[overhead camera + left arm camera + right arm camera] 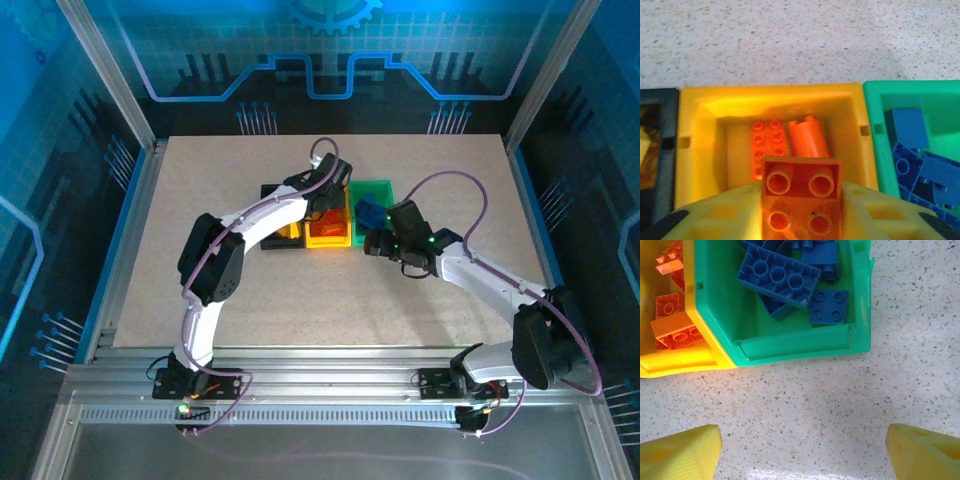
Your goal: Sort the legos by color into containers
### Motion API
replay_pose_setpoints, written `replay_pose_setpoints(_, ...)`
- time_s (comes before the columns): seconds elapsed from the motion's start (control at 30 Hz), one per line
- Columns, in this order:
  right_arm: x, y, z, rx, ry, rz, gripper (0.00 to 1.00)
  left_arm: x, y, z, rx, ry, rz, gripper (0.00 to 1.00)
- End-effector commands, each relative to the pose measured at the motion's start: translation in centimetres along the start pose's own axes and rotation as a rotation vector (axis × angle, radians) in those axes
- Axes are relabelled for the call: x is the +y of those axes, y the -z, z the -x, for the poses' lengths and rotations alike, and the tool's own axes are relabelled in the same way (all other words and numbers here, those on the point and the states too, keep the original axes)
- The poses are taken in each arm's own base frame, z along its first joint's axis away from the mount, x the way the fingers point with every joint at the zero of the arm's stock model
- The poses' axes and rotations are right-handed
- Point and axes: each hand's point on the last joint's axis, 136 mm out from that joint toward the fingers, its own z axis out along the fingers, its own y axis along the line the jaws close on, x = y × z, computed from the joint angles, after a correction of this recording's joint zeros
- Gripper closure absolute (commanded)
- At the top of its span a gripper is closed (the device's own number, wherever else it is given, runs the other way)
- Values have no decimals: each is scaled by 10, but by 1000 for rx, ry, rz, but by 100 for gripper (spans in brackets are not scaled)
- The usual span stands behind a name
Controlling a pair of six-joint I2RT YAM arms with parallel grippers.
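Left gripper (801, 222) clasps a small orange studded brick (801, 182) above the yellow plastic bin (692, 150); releasing it there seems next. Right gripper (802, 452) gapes over the speckled surface (840, 400).

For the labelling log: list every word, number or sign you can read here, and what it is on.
None readable.
Yellow bin, green bin: no print.
Orange brick, blue brick: any stud marks too blurred to read.
Back wall: a gear drawing and lines, no letters.
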Motion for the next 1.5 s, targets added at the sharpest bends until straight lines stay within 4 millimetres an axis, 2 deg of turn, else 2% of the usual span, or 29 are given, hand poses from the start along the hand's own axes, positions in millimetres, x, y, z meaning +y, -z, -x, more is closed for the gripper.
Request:
replay_pose_setpoints(0.0,-4,8,6,-32,-35,0,13,-10,-4,0,31,13,-30,49)
replay_pose_setpoints(0.07,-3,10,8,-39,-35,6,13,-14,1,3,30,22,-55,41)
replay_pose_setpoints(0.17,-2,15,12,-59,-31,13,12,-23,22,12,0,47,-132,24)
replay_pose_setpoints(0.3,-1,24,21,-98,-3,18,9,-26,78,31,-108,72,-238,2)
replay_pose_setpoints(0.4,-4,33,30,-141,9,-3,8,-15,122,38,-205,74,-281,1)
replay_pose_setpoints(0.5,-4,40,36,-208,18,11,4,7,155,38,-324,78,-286,1)
replay_pose_setpoints(0.53,-8,39,35,-229,12,7,0,17,160,34,-360,73,-276,1)
replay_pose_setpoints(0.63,-12,44,41,-319,-14,14,0,41,167,22,-466,49,-252,1)
replay_pose_setpoints(0.7,-20,48,45,-365,-41,-2,0,62,168,11,-516,54,-202,1)
replay_pose_setpoints(0.77,-28,52,49,-395,-56,-41,0,87,171,8,-569,44,-119,1)
replay_pose_setpoints(0.83,-32,54,54,-407,-38,-58,0,114,175,13,-609,22,-4,1)
replay_pose_setpoints(0.9,-35,56,59,-412,-29,-61,0,152,177,24,-639,18,128,1)
replay_pose_setpoints(1.0,-40,60,66,-441,-30,-62,0,209,167,32,-625,39,236,1)
replay_pose_setpoints(1.1,-38,64,72,-499,-7,-19,0,258,149,22,-555,34,336,1)
replay_pose_setpoints(1.23,-28,63,74,-555,130,28,0,285,120,-4,-485,29,341,1)
replay_pose_setpoints(1.37,-44,62,77,-582,163,-70,0,288,99,-24,-500,-41,339,1)
replay_pose_setpoints(1.47,-53,64,80,-605,162,-94,0,284,91,-32,-555,-57,294,1)
